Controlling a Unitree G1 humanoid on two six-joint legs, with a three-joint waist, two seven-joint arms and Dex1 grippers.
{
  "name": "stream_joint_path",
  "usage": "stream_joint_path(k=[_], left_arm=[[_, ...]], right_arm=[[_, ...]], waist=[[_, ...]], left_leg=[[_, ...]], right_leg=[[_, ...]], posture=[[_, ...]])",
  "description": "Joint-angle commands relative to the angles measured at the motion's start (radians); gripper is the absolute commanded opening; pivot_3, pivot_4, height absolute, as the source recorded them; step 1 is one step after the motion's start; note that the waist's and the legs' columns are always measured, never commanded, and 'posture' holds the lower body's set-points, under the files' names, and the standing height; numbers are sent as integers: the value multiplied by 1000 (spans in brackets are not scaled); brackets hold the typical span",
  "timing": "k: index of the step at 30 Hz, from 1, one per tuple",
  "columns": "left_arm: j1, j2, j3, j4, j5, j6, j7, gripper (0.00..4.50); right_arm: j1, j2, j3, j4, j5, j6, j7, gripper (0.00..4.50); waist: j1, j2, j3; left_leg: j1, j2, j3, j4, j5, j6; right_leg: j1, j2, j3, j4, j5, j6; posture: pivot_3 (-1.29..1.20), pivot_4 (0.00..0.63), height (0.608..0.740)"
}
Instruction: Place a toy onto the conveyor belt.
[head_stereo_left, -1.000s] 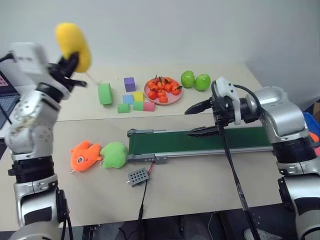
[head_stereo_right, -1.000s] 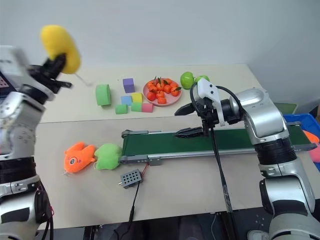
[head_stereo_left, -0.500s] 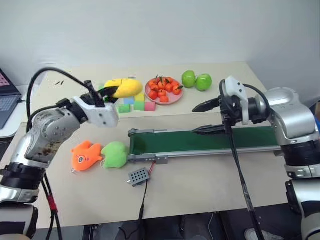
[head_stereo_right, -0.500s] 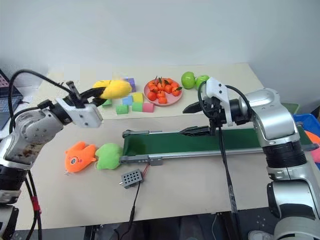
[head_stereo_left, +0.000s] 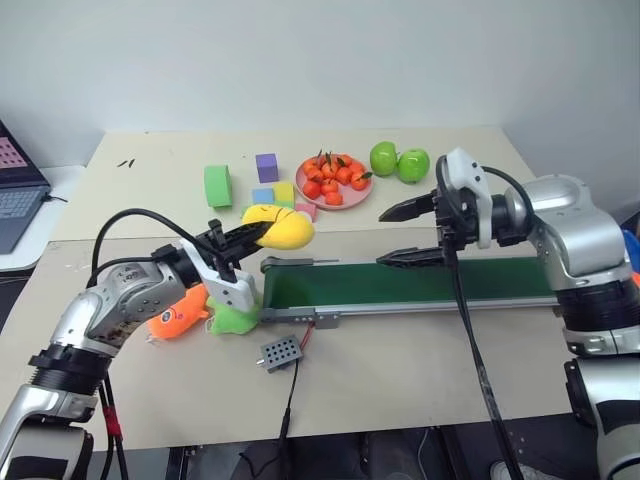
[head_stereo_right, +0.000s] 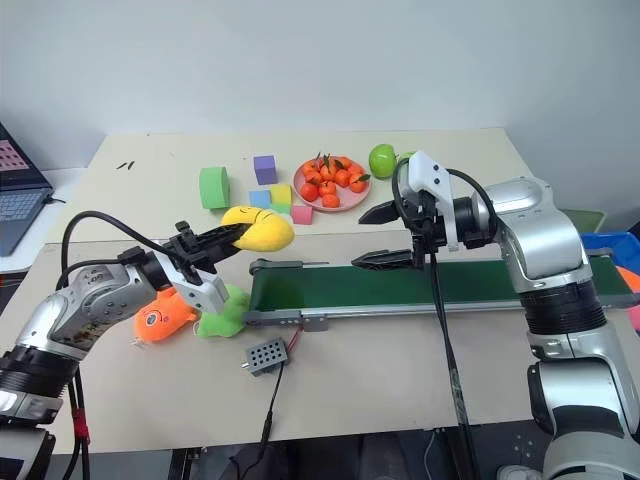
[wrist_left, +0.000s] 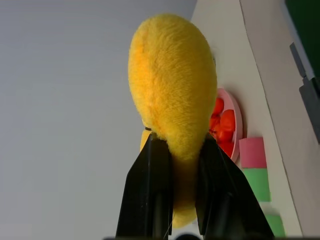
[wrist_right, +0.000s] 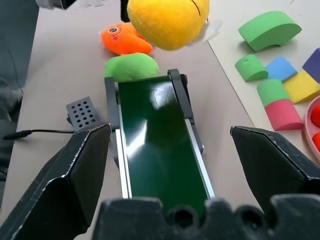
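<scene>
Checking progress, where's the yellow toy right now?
The yellow toy is in the left gripper, above the conveyor belt's left end.

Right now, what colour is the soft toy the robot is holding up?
Yellow: the toy pinched by the left gripper, clearest in the left wrist view.

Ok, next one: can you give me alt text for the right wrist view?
The open right pincer hovers above the dark green conveyor belt, looking along it. At the belt's far end the yellow toy is held in the air, with the orange fish plush and green plush on the table beyond it and foam blocks to one side.
</scene>
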Motion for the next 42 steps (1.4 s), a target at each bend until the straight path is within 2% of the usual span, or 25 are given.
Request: stream_joint_path(k=[1, 10, 27, 33, 34, 36, 38, 41, 42], left_arm=[[-13, -11, 5, 24, 9, -22, 24, 563], [-73, -68, -45, 114, 58, -60, 42, 563], [-108, -107, -157, 212, 190, -200, 112, 563], [-169, -121, -202, 298, 241, -213, 128, 563], [-180, -123, -214, 314, 258, -210, 130, 1000], [-196, -126, -229, 342, 270, -209, 130, 1317], [-207, -128, -236, 365, 259, -212, 125, 2098], [-234, -145, -230, 402, 156, -209, 65, 3222], [-239, -149, -229, 408, 127, -208, 46, 3777]], right_arm=[[8, 5, -70, -53, 68, 30, -9, 4500], [28, 52, -155, -127, 206, 92, -50, 4500], [73, 16, -172, -199, 242, 113, -111, 4500], [72, 9, -166, -193, 229, 103, -115, 4500], [71, 8, -166, -188, 226, 101, -113, 4500], [68, 6, -165, -183, 223, 98, -112, 4500], [68, 4, -164, -180, 219, 94, -113, 4500], [75, -9, -150, -160, 188, 72, -106, 4500], [75, -9, -151, -157, 188, 71, -106, 4500]], waist=[[0, 0, 0], [0, 0, 0], [0, 0, 0], [1, 0, 0], [1, 0, 0], [1, 0, 0], [0, 0, 0], [0, 0, 0], [0, 0, 0]], left_leg=[[0, 0, 0, 0, 0, 0], [0, 0, 0, 0, 0, 0], [0, 0, 0, 1, 0, 0], [0, 0, 2, 1, 0, 1], [0, 0, 3, 1, 0, 1], [0, 0, 3, 1, 0, 1], [0, 0, 4, 1, 0, 1], [0, 0, 4, 2, 0, 1], [0, 0, 4, 2, 0, 1]], right_leg=[[0, 0, 0, 0, 0, 0], [0, 0, 0, 1, 0, 0], [0, 0, 0, 1, 0, 0], [0, 0, 0, 2, 0, 0], [0, 0, 0, 2, 0, 0], [0, 0, 0, 2, 0, 0], [0, 0, 0, 2, 0, 0], [0, 0, 0, 2, 0, 0], [0, 0, 0, 2, 0, 0]], posture=[[0, 150, 739], [0, 150, 739], [0, 150, 739], [0, 150, 739], [0, 150, 739], [0, 150, 739], [0, 150, 739], [0, 150, 739], [0, 150, 739]])
